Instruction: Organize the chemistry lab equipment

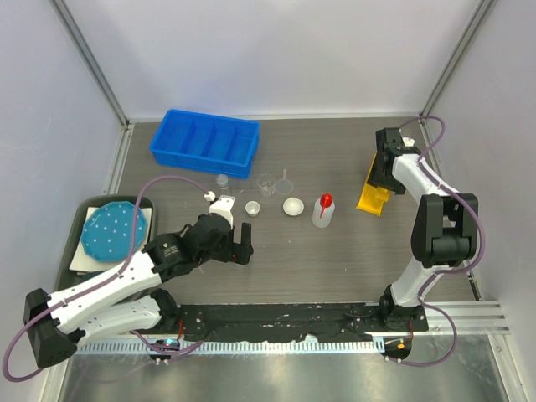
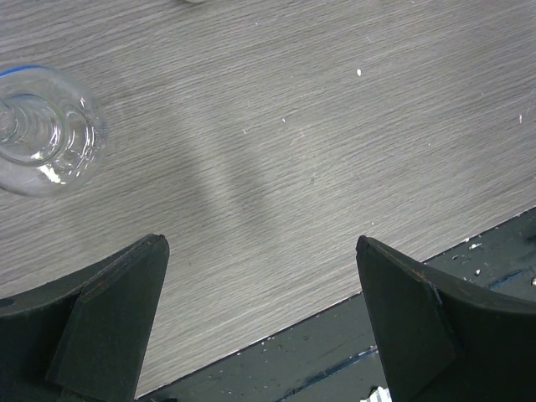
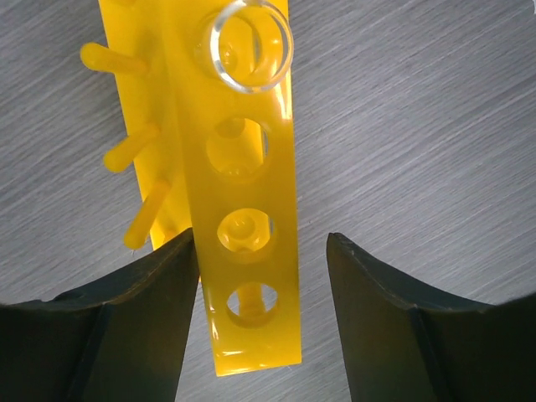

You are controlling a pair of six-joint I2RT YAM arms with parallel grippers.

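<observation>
The yellow holed rack (image 1: 373,195) lies at the right of the table. In the right wrist view the rack (image 3: 247,209) sits between my open right gripper (image 3: 261,251) jaws, close to the left finger, with a clear tube (image 3: 248,46) in its far hole. Mid-table stand a vial (image 1: 222,179), a beaker (image 1: 265,182), a funnel (image 1: 286,178), a small beaker (image 1: 252,208), a white dish (image 1: 292,206) and a red-capped bottle (image 1: 323,209). My left gripper (image 1: 243,244) is open and empty well above the table, with a clear glass vessel (image 2: 42,130) to its far left.
A blue divided bin (image 1: 203,141) stands at the back left. A teal dotted plate (image 1: 115,230) rests on a tray (image 1: 84,213) at the left edge. The black strip at the table's near edge (image 2: 352,343) lies on the near side of my left fingers.
</observation>
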